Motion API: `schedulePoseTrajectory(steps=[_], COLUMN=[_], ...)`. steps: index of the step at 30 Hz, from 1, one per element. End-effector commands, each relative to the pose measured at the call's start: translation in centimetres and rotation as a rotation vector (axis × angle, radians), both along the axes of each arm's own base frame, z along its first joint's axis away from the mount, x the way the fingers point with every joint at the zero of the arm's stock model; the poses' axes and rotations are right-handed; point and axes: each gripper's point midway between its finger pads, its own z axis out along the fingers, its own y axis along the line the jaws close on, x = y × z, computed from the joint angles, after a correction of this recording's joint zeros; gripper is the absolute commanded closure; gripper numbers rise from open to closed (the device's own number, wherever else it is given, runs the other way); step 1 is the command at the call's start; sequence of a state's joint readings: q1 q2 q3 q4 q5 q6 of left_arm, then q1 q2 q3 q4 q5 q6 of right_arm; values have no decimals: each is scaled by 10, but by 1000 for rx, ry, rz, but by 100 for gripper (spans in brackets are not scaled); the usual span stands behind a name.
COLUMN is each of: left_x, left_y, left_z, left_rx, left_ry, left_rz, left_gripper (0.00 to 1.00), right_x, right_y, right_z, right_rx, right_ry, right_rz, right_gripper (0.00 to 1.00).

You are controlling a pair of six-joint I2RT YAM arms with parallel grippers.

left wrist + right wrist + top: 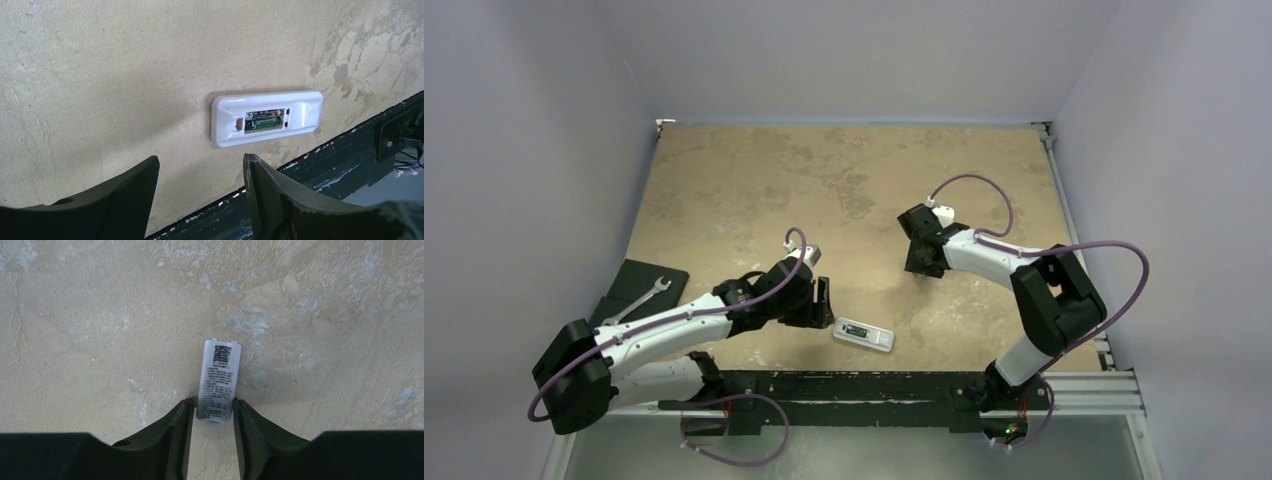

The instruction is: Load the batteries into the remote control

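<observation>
Checking in from the remote station. The remote control (pixel 863 334) is lying face down close to the near edge of the tabletop (pixel 824 180), about halfway along it and a little skewed to that edge. Its bay is uncovered and the batteries (pixel 264 121) are sitting inside, one with a green wrap and a darker one right behind it.

The left gripper (pixel 820 303) is low over the surface just to the left of the remote, not touching it. Its fingers are spread wide apart with nothing between them, and from the left wrist cam the remote sits just past the fingertips.

The right gripper (pixel 924 262) is well away from the remote, out in the right half of the tabletop about midway between the near and far edges. It's pointing down at a little white battery cover (pixel 219 375) with a QR code and fine print on it. The cover's near end sits between the two fingertips, which are right up against its long edges. I honestly can't tell if they're pinching it or just flanking it.

The surface is tan and blotchy, with worn paler patches. A silver wrench (pixel 646 298) lies on a black pad (pixel 629 278) by the near left corner. There are plain pale walls (pixel 844 60) on three sides and a black rail (pixel 864 385) along the near edge.
</observation>
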State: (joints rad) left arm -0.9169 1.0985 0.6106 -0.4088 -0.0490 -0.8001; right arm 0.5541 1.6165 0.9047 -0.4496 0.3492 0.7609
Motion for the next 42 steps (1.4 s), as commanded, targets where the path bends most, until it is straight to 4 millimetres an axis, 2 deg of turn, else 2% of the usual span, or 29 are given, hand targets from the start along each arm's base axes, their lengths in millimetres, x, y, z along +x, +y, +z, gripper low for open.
schedulePoseTrajectory(steps=[1,8,14,25,28,35,42], left_x=[4,4,5,17,22,35,42], left_y=[-7,-8,-10,-22,-27,-42,-59], left_z=[7,6,6,16,20,23,19], left_rx=[-22,-21,-16,-8,-3,17,3], left_ry=[-27,-24,-25,-51,-62,-82,-76], left_rz=[-16,-23,-27,-52,-67,-100,-126], left_gripper=[38,38,38,37,37,37,38], right_x=[1,-1,-2,-9,-14,-32,-52], right_y=[-4,-6,-4,2,2,16,28], right_z=[4,4,7,27,28,34,44], right_rx=[3,3,23,92,99,213,328], right_ry=[-19,-23,-33,-71,-73,-100,-119], right_rz=[-28,-43,-39,23,57,172,227], right_gripper=[59,66,82,100,100,100,100])
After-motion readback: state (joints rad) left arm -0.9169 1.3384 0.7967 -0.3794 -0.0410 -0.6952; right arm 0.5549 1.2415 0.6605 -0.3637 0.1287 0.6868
